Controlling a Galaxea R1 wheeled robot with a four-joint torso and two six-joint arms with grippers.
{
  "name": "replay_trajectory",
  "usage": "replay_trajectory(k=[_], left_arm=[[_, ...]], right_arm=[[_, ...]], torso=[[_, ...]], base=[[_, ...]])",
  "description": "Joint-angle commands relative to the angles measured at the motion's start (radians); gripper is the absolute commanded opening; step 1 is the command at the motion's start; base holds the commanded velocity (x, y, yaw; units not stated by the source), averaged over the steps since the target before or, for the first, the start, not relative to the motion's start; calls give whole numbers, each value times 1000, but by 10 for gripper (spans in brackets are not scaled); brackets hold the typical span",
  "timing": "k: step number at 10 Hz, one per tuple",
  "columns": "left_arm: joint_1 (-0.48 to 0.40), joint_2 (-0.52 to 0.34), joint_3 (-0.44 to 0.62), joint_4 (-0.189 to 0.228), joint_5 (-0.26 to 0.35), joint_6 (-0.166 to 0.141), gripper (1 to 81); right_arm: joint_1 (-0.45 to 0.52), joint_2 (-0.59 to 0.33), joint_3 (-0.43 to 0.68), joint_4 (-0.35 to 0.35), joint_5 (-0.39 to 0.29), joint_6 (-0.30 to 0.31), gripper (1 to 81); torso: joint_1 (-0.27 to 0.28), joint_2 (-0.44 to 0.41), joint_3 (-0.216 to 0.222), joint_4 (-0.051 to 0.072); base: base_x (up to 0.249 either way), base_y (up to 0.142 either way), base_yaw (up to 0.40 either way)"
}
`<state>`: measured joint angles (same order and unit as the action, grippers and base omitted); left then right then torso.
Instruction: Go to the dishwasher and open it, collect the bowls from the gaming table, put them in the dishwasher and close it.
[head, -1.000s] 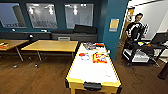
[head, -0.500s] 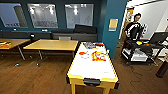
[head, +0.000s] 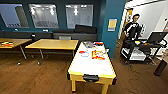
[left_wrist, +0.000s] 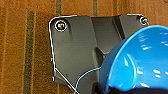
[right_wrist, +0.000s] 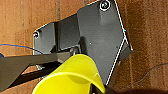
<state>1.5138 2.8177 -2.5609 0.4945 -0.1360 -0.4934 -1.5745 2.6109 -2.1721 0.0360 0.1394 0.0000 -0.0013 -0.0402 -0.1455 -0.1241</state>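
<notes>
Carrying both bowls: keep each level and steady over the wood floor (left_wrist: 15, 50) while driving. Left pincer (left_wrist: 107, 87) closed on the blue bowl (left_wrist: 140, 60), tilted, close under the left wrist. Right pincer (right_wrist: 97, 87) closed on the yellow bowl (right_wrist: 70, 75), likewise tilted. Gaming tabletop (head: 87, 65) just ahead, a person (head: 132, 30) beyond it. Avoid clipping its yellow rim.

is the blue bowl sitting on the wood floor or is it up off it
Apart. In the left wrist view the blue bowl shows large in front of the robot's dark plate, with the wood floor well behind both, so it is carried above the floor.
</notes>
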Motion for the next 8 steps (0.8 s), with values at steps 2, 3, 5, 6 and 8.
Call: replay_trajectory(k=[2, 3, 5, 6, 8], left_arm=[[-33, -15, 1, 3, 36, 6, 10], [-33, -15, 1, 3, 36, 7, 10], [-33, -13, 1, 3, 35, 6, 10], [-33, -13, 1, 1, 35, 6, 10], [-33, -15, 1, -2, 35, 6, 10]], right_arm=[[30, -26, 2, -14, -52, -3, 10], [32, -23, -3, -14, -52, -3, 10], [33, -16, -14, -13, -52, -3, 10], [33, -15, -15, -13, -52, -2, 10], [35, -12, -17, -13, -53, -3, 10]], torso=[[1, 0, 0, 0], [1, 0, 0, 0], [1, -1, 0, 0], [1, -1, 0, 0], [1, -1, 0, 0]], base=[[-91, 0, 0], [0, 0, 0], [0, 0, 0], [0, 0, 0], [0, 0, 0]])
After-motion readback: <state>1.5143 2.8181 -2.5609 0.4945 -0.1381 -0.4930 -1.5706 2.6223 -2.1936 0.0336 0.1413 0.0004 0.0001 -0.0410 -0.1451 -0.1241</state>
